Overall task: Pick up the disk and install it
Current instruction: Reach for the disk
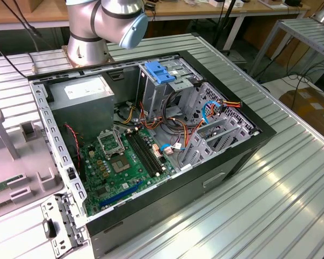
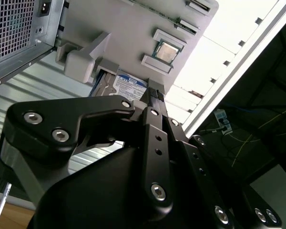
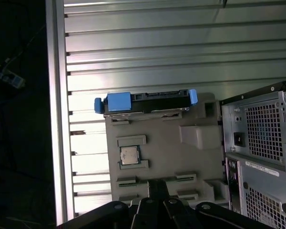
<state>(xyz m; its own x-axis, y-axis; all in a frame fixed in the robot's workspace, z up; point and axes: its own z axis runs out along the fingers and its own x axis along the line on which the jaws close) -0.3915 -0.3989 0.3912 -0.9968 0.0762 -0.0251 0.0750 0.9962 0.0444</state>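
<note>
The disk (image 3: 145, 98) stands on its long edge in a slot along one rim of the grey tray (image 3: 200, 157), blue rails at both ends and the blue tab showing. Stood up like that, its flat faces are free, which probably suits a pinch from above. In the second wrist view the disk (image 2: 128, 86) peeks out just past the fingertips, labelled face showing.

The claw (image 3: 157, 191) hangs above the tray, apart from the disk, its jaws drawn together with nothing between them; the second wrist view shows the claw (image 2: 154, 98) the same way. A chip (image 3: 129, 155) sits in its own pocket on the tray, near the disk.

In the exterior view the tray (image 1: 11, 162) lies on the tabletop (image 1: 270, 205) at nine o'clock from the case (image 1: 167, 199). The case lies on its side with the panel off, likely so the bay (image 1: 159, 71) at its twelve o'clock can be reached from above. No part of the task looks done
</note>
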